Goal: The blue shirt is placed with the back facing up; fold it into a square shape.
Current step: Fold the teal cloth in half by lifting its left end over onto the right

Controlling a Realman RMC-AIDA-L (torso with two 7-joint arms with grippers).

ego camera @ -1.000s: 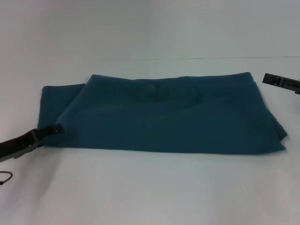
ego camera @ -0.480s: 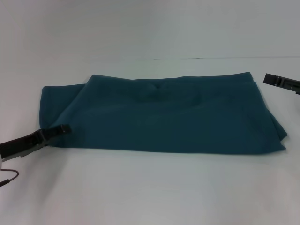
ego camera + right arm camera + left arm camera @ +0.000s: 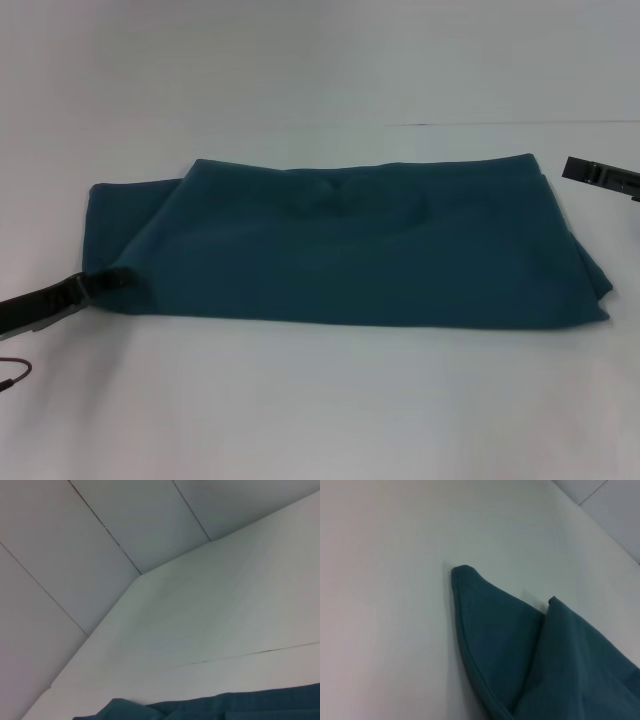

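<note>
The left gripper [image 3: 118, 279] lies low on the worktop [image 3: 320, 400] at about eight o'clock, its tip touching the near left corner of the blue shirt [image 3: 350, 245]; whether its jaws have pinched cloth I cannot tell. To do this well, it should catch every layer at that corner and carry it flat across. The shirt lies mid-worktop as a wide teal band, plain side up, one layer jutting at nine o'clock. The right gripper [image 3: 600, 175] hovers at three o'clock, jaw state unclear.

My head camera looks forward and down, the left wrist camera sits low and close, the right one higher, all sharing the blue shirt [image 3: 340, 245].
</note>
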